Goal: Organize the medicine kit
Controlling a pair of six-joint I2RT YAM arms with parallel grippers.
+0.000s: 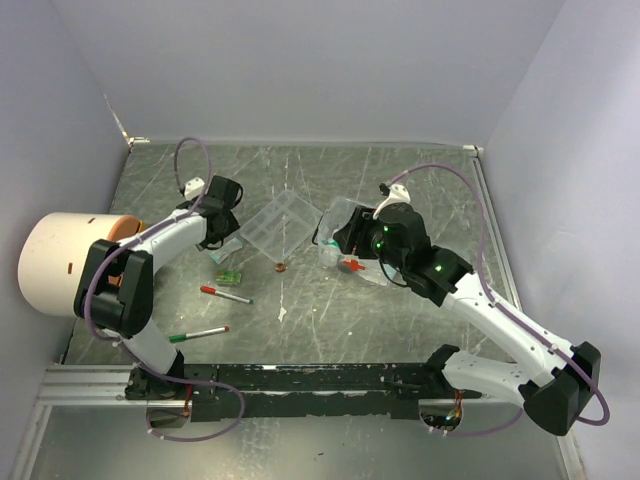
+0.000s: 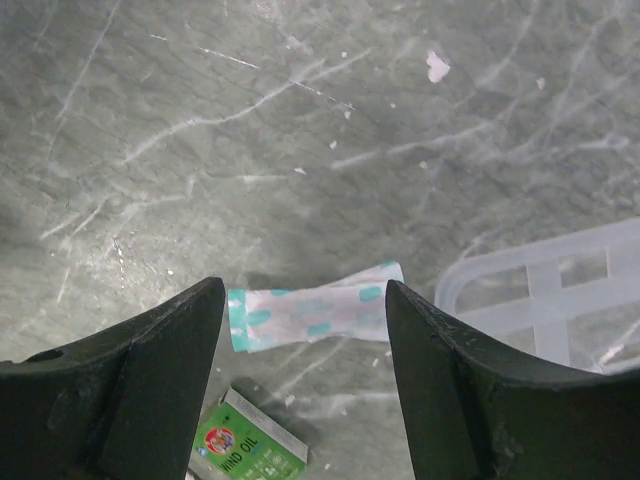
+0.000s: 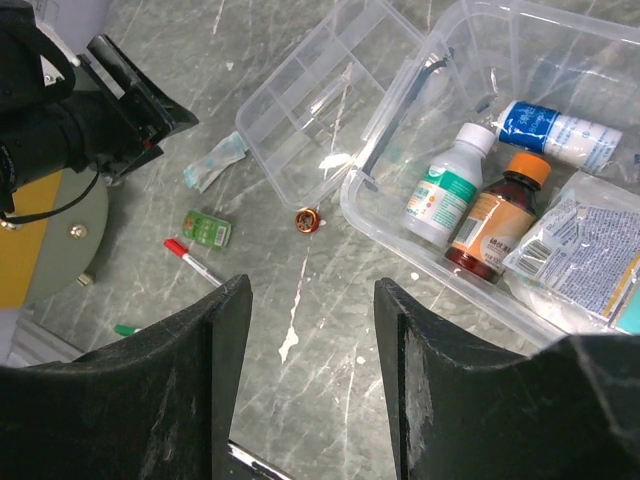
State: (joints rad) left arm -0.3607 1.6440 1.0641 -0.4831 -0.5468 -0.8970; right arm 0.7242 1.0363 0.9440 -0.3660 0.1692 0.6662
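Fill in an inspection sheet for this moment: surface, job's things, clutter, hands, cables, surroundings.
Surface: grey marbled tabletop, scratched, with white flecks.
Job's things: clear box open, holding bottles and packets; divided tray out beside it; white-teal packet, small green box and a small copper-coloured piece loose on the table.
Clutter: red pen, green pen, white cylinder at the left edge.
Hands: left hand open, straddling the white-teal packet; right hand open, empty, above the table near the box.
Cables: purple cables looped along both arms.
Surroundings: plain white walls; metal rail at the near edge.
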